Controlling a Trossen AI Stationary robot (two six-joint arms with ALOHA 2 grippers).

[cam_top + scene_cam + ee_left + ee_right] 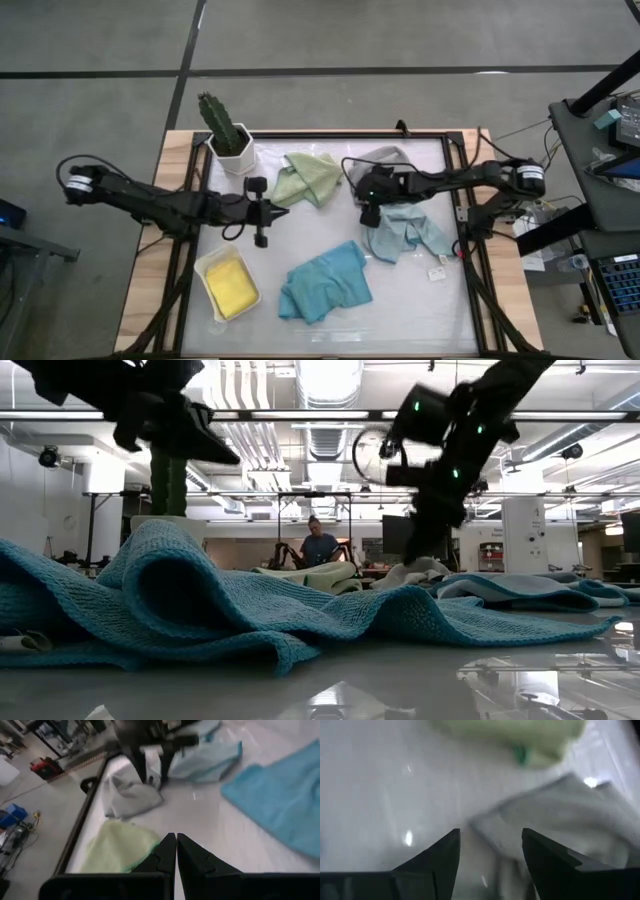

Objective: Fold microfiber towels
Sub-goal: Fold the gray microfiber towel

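Note:
Five towels lie on the white table. The sage green one (308, 178) and the grey one (380, 157) are crumpled at the far side, the pale blue one (405, 235) at the right. The teal one (327, 282) lies spread near the front, and the yellow one (230, 285) lies folded in a white tray. My right gripper (490, 832) is open and slants down above the grey towel's edge (555, 820); I see no touch. My left gripper (176, 845) is shut and empty, in the air beside the green towel (117, 847).
A cactus in a white pot (228, 140) stands at the far left corner. The white tray (212, 262) sits at the near left. A small white tag (437, 272) lies at the right. A black frame (462, 215) rims the table. A person (318, 545) sits far behind.

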